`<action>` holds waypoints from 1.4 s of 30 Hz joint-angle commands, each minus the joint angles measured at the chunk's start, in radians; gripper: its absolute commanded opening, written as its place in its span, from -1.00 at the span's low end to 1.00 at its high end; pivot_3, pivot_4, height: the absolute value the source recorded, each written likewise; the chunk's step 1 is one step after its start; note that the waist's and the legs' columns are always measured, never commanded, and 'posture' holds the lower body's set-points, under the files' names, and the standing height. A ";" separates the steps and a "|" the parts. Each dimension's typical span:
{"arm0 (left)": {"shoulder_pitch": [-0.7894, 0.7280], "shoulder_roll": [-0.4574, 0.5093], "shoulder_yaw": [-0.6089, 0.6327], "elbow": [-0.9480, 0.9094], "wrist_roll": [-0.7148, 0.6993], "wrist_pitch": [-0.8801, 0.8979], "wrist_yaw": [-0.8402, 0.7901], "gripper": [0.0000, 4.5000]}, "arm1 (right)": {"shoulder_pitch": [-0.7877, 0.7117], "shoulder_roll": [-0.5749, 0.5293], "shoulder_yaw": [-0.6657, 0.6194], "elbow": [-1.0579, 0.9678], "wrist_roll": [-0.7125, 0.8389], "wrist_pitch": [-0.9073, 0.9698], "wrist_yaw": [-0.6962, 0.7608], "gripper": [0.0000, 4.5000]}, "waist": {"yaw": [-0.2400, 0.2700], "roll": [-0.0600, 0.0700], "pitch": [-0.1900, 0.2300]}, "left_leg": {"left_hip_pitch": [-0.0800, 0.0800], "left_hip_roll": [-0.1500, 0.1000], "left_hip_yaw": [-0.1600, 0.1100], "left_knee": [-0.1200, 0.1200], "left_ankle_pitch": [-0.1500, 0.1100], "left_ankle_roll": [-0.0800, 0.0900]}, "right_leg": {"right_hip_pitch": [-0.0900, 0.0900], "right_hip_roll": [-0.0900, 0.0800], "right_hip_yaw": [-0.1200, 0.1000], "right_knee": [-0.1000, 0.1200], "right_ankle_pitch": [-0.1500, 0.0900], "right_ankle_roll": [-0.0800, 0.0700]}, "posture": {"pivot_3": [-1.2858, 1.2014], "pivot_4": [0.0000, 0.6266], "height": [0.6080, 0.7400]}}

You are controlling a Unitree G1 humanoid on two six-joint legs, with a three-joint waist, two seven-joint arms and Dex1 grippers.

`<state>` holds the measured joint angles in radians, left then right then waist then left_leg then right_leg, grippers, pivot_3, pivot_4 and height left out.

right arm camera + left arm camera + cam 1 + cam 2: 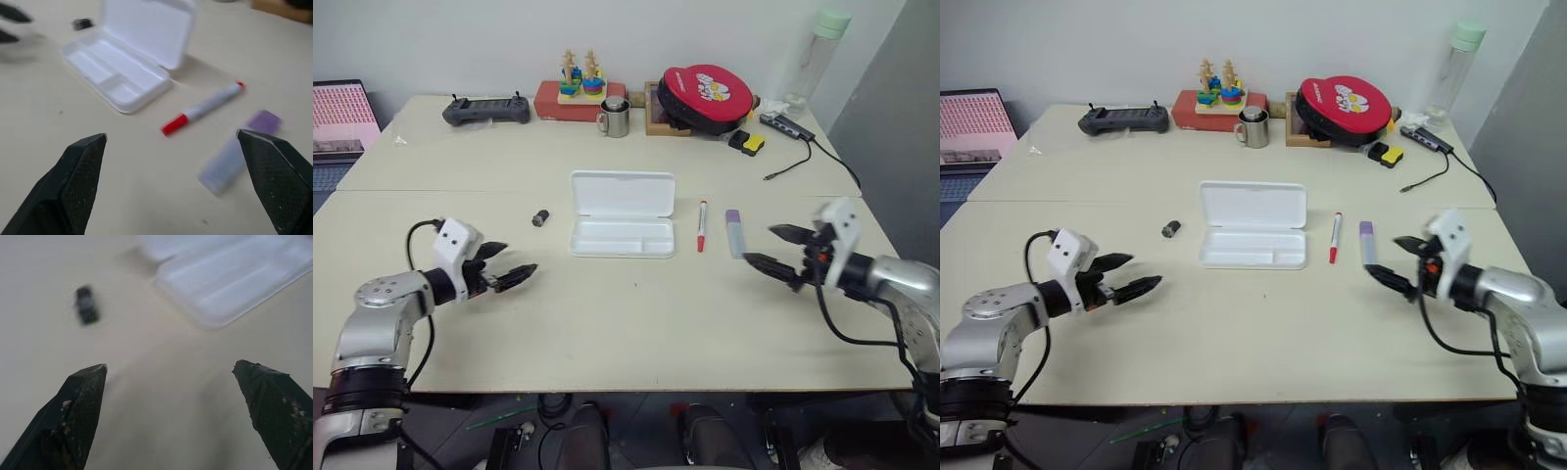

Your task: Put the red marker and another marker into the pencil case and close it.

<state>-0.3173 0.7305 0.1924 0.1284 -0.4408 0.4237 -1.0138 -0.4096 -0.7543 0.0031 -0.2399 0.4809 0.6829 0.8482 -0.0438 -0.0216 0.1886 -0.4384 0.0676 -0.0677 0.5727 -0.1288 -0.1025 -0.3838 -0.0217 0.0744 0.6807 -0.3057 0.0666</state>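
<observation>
Lying open mid-table, the pencil case (622, 216), lid up, tray bare. Just to its right the red marker (702, 225), then the lilac marker (734, 233) — parallel, apart, flat on the beige table (626, 313). Hovering close beside the lilac marker, the right gripper (777, 247), fingers spread wide, holding nothing. Well left of the case, the left gripper (509, 262), likewise gaping and empty, with a small black cylinder (540, 217) between it and the case. Along the far edge — a red pouch (707, 96), metal mug (615, 118), controller (486, 110), bottle (815, 54); white wall behind.
</observation>
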 commanded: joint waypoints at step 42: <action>-0.089 -0.061 -0.006 -0.291 -0.174 0.148 0.098 1.00 | -0.605 0.469 0.402 0.983 -0.542 -0.504 0.272 -0.99 | -0.012 0.001 0.001 | -0.001 -0.001 -0.005 0.000 0.000 0.000 | 0.001 0.002 -0.002 0.001 0.003 0.001 | 0.03 -0.52 1.00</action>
<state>-0.3873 0.6544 0.1637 -0.1525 -0.6102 0.5852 -0.9086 -1.0008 -0.2869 0.4229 0.7535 -0.0593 0.1940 1.1052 -0.0558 -0.0209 0.1893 -0.4397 0.0669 -0.0722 0.5726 -0.1287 -0.1027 -0.3832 -0.0197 0.0721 0.6819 -0.3028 0.0672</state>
